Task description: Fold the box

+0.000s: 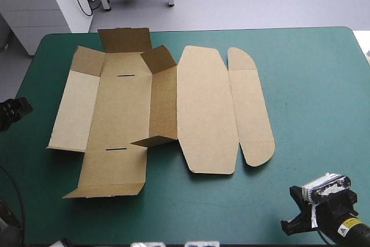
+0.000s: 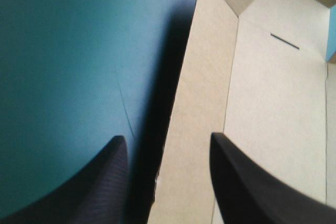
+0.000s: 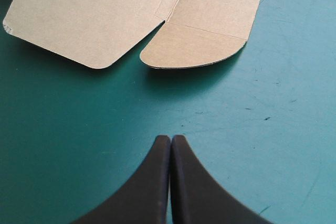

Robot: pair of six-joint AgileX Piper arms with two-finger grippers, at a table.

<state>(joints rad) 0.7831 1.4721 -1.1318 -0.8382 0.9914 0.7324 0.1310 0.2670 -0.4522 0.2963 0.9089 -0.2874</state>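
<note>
**Left claw (image 2: 167, 137) wide, right claw (image 3: 170, 139) shut, box (image 1: 124, 108) spread out**

Left claw first, folks. My two black fingers (image 2: 100, 182) stand well apart, one over the teal-green cover (image 1: 312, 85) and the other over brown board. The box's outer edge runs up between them, and I'm gripping nothing. From the high view, that claw sits at the table's nine o'clock edge, near the box.

Over to my right claw: the fingers are pressed together into one pointed arch, and it's empty. It hovers above bare cover at the five o'clock corner, well apart from the board. Dead ahead at twelve o'clock I see the rounded end flap (image 3: 194, 51) and a clipped corner of the lid panel (image 3: 79, 19), both lying flat.

The box itself sprawls across the ten o'clock side of the table. Its lid panel and the narrow rounded strip (image 1: 251, 108) lie flat toward three o'clock. One inner wall (image 1: 163, 105) stands raised along the middle. The far flaps (image 1: 124, 40) tilt up at twelve o'clock, and two dark slots (image 1: 125, 76) show in the floor.
</note>
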